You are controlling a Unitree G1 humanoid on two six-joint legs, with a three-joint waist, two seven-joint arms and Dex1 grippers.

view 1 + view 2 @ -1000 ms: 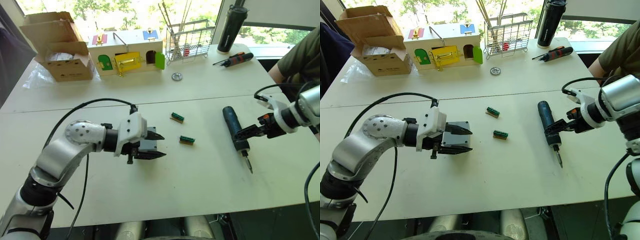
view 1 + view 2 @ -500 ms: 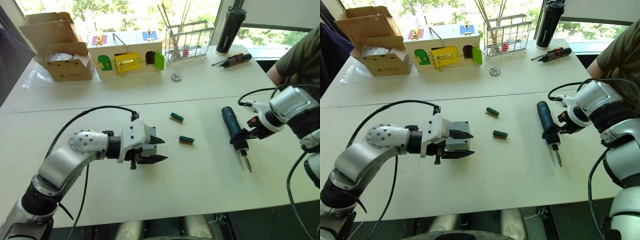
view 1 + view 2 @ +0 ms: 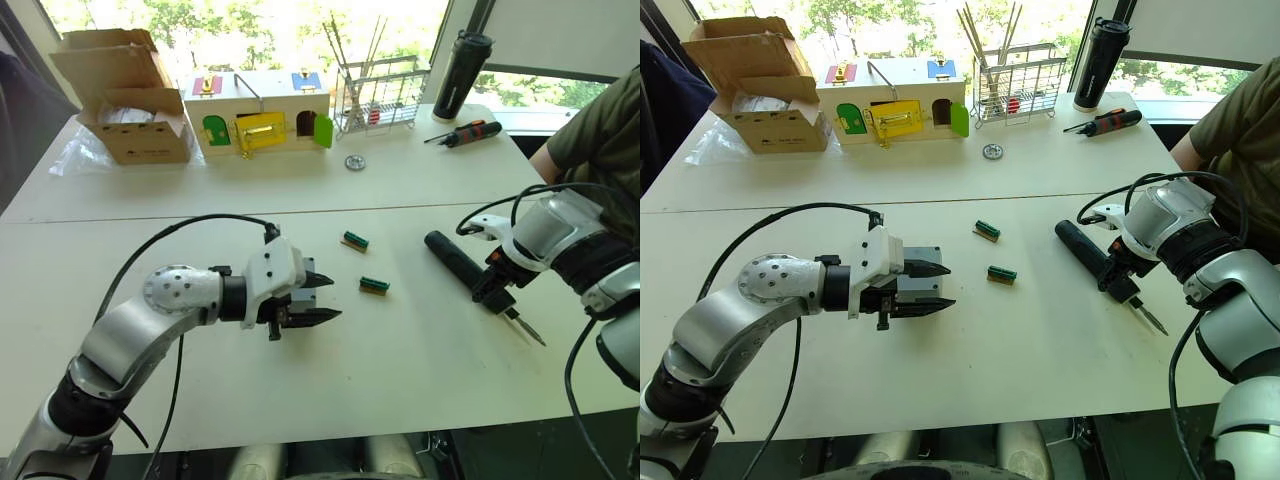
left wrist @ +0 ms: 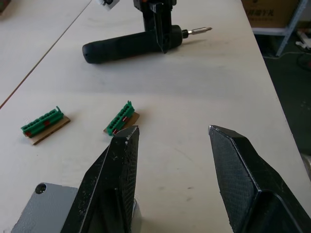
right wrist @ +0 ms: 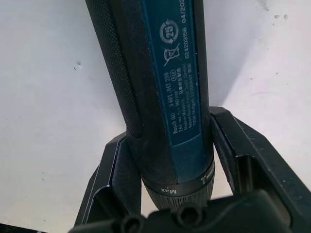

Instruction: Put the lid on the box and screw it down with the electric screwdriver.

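While right end effector (image 3: pixel 1118 276) clasps electric screwdriver (image 3: pixel 1085 255), left (image 3: pixel 940 287) gapes.

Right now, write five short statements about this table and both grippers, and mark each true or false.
1. The right gripper straddles the electric screwdriver. True.
2. The screwdriver stands upright. False: it lies on the table.
3. The left gripper is open. True.
4. Two green connectors lie between the grippers. True.
5. The black bottle lies on its side. False: it stands upright.
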